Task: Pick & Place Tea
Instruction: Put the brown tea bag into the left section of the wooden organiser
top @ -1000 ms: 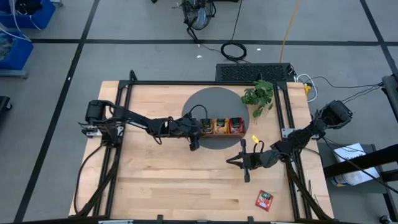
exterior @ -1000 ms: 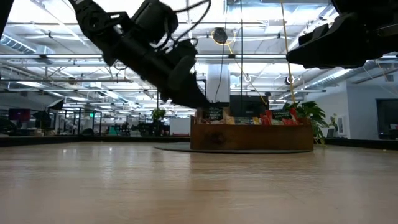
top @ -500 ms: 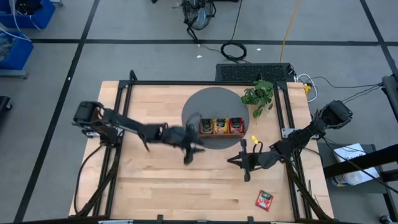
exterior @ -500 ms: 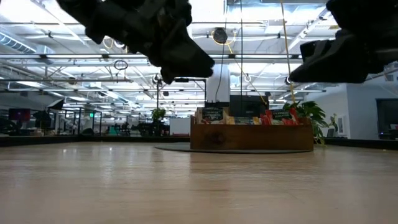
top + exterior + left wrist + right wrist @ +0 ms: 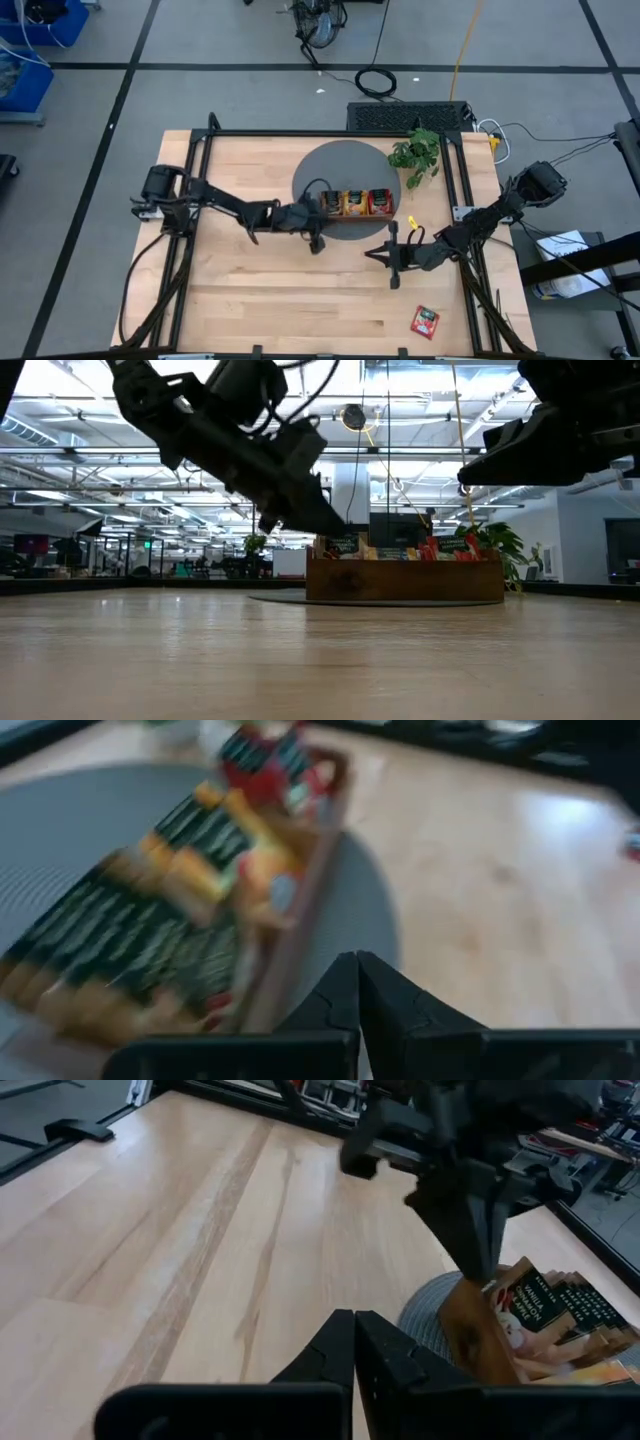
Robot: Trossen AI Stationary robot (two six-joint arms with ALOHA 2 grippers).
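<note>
Wooden tray (image 5: 354, 222) on grey round mat (image 5: 335, 162); leafy plant (image 5: 416, 155) just beside; black cable coil (image 5: 376, 80) on floor.

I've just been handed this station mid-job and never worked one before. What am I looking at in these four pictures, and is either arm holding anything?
Two dark robot arms work at a wooden table. The top-down picture shows everything; the low one looks level across the tabletop; the other two come from cameras on each arm's wrist.

On a grey round mat stands a wooden tray filled with tea sachets. A plant stands beside it, one red sachet lies near the table's front edge, and a small yellow tag is on the right arm's cable.

The left gripper hangs by the tray's left end, shut and empty. The right gripper waits in front of the tray, also shut and empty.
</note>
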